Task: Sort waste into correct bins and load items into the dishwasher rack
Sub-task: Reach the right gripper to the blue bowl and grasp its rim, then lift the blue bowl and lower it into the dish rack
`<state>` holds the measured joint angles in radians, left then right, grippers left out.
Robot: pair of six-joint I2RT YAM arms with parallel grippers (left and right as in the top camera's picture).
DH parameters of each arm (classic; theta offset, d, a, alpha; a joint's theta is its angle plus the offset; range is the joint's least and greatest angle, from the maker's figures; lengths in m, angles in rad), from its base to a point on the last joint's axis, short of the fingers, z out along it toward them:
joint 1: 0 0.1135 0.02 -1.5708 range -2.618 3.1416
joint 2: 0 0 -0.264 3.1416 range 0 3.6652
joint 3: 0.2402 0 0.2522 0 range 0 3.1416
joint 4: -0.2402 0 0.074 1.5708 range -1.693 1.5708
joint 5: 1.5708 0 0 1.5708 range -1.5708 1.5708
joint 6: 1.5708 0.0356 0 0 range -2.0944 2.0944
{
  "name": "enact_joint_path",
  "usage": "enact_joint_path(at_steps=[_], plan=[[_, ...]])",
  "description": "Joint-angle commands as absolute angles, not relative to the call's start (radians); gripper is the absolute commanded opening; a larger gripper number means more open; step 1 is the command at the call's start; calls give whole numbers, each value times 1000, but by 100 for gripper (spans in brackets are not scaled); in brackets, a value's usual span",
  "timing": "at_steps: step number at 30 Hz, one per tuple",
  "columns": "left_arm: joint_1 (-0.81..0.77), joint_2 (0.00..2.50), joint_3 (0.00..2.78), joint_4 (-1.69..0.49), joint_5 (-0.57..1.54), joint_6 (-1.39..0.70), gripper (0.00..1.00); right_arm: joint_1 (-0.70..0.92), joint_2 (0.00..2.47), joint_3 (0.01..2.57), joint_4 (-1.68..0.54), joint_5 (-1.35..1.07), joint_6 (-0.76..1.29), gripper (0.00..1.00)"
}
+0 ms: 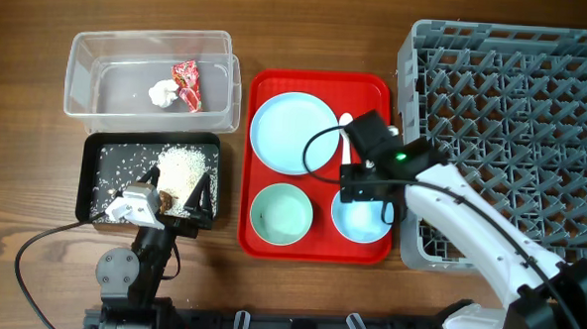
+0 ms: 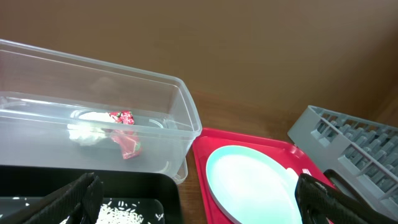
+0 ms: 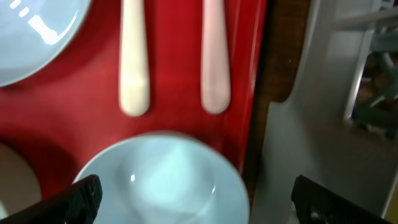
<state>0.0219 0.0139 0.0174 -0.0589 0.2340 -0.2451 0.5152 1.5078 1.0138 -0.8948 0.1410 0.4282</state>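
Left of the red tray (image 1: pixel 246 162), the left end effector (image 1: pixel 180 197) hung empty, fingers spread, over the near edge of the black tray (image 1: pixel 87 175) and its rice (image 1: pixel 179 164). The right end effector (image 1: pixel 369 191), equally spread and holding nothing, hovered over the red tray's near right corner. The blue bowl (image 3: pixel 161 177) sat directly beneath it, so the right arm was judged the nearer one. Just past the bowl lay the utensils (image 3: pixel 134 62), side by side, long axes running away toward the red tray's far edge. The green bowl (image 1: pixel 281 212) sat at the near left corner, the plate (image 1: pixel 293 133) at the far left. The rack (image 1: pixel 514 105) stood just right of the red tray. Beyond its far left corner, the tub (image 1: pixel 79 76) held the wrapper (image 1: pixel 188 81) and tissue (image 1: pixel 162 93).
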Motion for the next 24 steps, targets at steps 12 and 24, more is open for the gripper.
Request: enact_joint_path(at_steps=[12,24], plan=[[30,3,6,-53,235,-242,100,459,1657,1005,-862,52,263,62],[30,3,6,-53,235,-242,100,461,1733,1010,-876,20,269,13]])
